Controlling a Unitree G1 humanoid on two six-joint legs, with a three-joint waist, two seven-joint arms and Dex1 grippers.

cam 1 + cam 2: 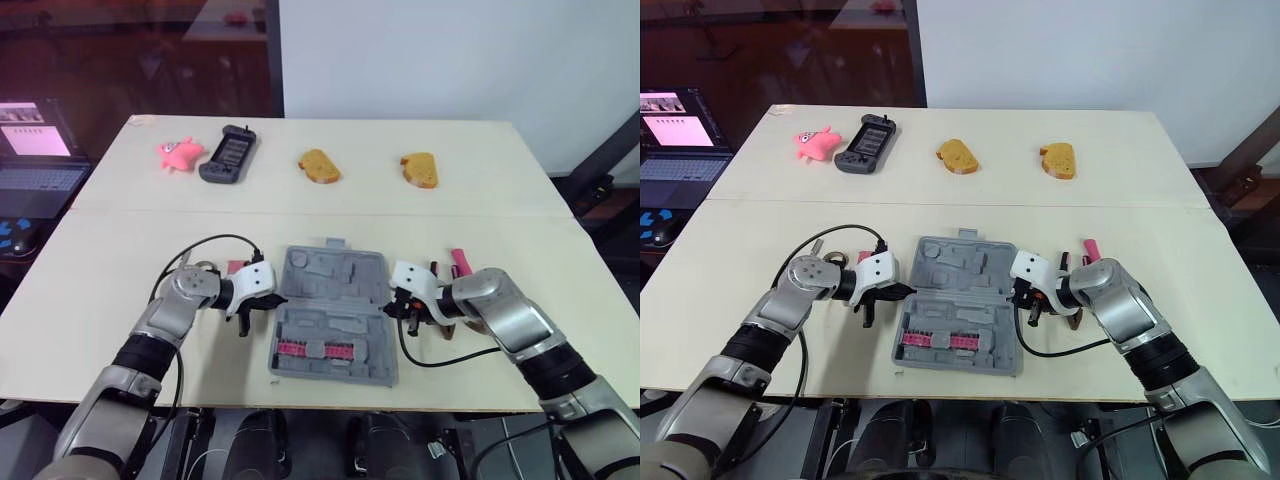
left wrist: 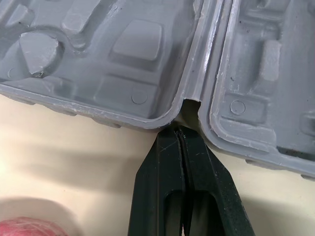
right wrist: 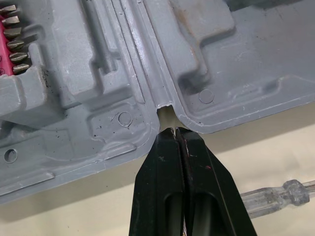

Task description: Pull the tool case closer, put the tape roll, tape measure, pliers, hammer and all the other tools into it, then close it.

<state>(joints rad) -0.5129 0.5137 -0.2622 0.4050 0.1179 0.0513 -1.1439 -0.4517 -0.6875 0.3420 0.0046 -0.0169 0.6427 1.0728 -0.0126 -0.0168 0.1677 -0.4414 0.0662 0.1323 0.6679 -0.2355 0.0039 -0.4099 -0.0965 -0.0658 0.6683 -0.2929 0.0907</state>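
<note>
The left gripper [image 2: 179,136] has its fingers pressed together with nothing between them, tips set in the hinge notch on the left side of the tool case [image 1: 330,270]. The right gripper [image 3: 175,132] is likewise closed and empty, tips at the hinge notch on the case's right side. The grey case lies open and flat near the middle of the desk's [image 1: 100,280] front edge, a red bit holder [image 1: 318,350] in its nearer half. A clear-handled screwdriver [image 3: 275,194] lies just beside the right gripper.
</note>
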